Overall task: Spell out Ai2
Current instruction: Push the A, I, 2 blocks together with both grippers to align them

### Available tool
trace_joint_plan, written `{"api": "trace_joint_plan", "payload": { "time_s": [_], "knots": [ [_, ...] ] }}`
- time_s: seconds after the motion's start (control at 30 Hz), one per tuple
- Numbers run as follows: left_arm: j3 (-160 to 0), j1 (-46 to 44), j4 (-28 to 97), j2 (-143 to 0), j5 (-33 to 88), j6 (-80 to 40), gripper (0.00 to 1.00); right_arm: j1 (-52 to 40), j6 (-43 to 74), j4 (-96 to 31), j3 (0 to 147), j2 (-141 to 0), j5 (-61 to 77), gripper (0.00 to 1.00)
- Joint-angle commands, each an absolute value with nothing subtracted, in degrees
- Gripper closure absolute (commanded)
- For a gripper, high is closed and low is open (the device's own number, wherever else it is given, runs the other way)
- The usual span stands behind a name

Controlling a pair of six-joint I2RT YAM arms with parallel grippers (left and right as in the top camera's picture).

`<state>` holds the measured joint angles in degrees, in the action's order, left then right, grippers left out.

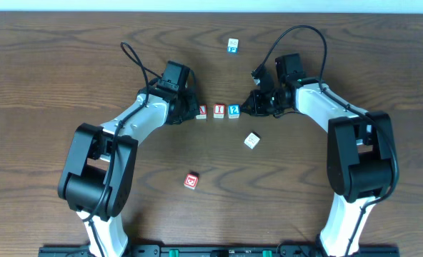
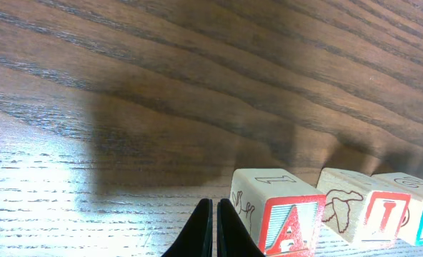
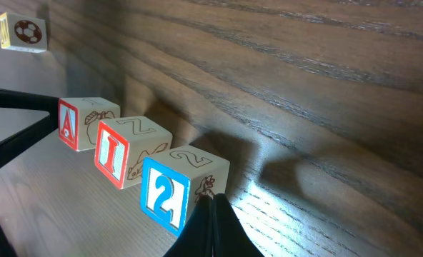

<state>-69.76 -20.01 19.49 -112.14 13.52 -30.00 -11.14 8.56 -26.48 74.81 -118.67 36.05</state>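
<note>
**A, I, 2 Lined Up Between Both Arms**

The A cube (image 1: 201, 111), I cube (image 1: 219, 111) and 2 cube (image 1: 234, 110) stood in a row mid-tabletop (image 1: 54, 57). Only the wrist views showed each pair of fingers pressed together, empty: left end effector (image 2: 213, 214) beside A, right end effector (image 3: 211, 214) beside 2. Overhead, both arms reached inward.

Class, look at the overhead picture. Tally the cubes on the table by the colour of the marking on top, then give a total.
Red-marked: 3 (A cube, I cube, loose red cube)
Blue-marked: 1 (2 cube)
Teal-marked: 1 (far cube)
Pale, no coloured mark visible: 1 (pale cube)
Total: 6
</note>
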Motion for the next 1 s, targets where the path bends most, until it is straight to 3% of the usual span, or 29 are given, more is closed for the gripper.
{"api": "trace_joint_plan", "payload": {
  "time_s": [0.0,0.97],
  "knots": [
    [-69.47,-19.73,19.40,-113.51,12.73,-29.58,0.94,-12.10,9.37,-26.37,74.76,-119.55,35.97,0.99],
    [-69.47,-19.88,15.84,-115.98,16.82,-28.67,0.94,-15.00,10.70,-25.36,74.76,-119.61,33.58,0.99]
  ]
}}
